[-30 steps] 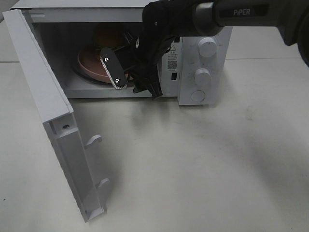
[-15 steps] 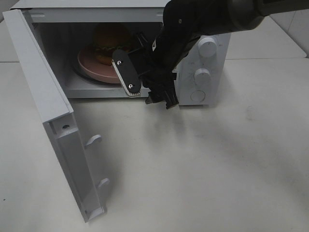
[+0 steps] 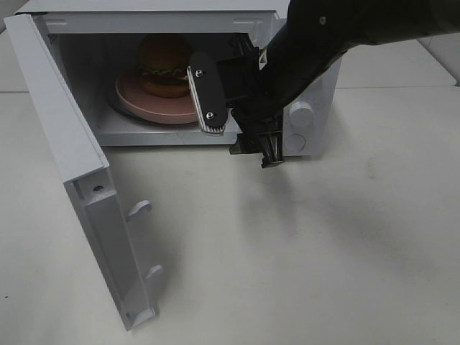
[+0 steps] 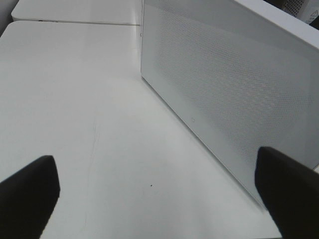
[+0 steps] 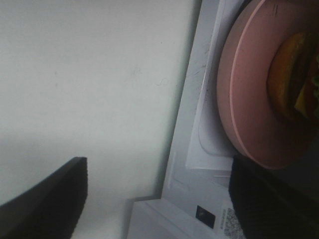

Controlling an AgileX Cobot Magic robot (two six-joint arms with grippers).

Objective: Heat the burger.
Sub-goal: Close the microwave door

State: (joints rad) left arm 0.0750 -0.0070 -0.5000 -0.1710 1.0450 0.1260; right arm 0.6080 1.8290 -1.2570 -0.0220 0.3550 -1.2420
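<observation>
The burger (image 3: 165, 66) sits upright on a pink plate (image 3: 136, 100) inside the open white microwave (image 3: 151, 21). My right gripper (image 3: 237, 126) is open and empty. It hangs just outside the oven's mouth at its right side, in front of the control panel, apart from the plate. In the right wrist view the gripper (image 5: 159, 199) has its fingers spread wide, with the plate (image 5: 244, 99) and the burger's edge (image 5: 294, 79) beyond them. My left gripper (image 4: 154, 199) is open and empty over bare table beside a white perforated panel (image 4: 229, 84). It does not show in the exterior view.
The microwave door (image 3: 72, 144) stands swung wide open to the left, its lower edge reaching towards the table's front. A control knob (image 3: 300, 111) shows beside my right arm; the arm hides the rest of the panel. Bare white table (image 3: 323, 244) lies in front of the oven.
My right gripper has backed out of the microwave to the right, open. The burger stays on the plate inside and now shows fully.
</observation>
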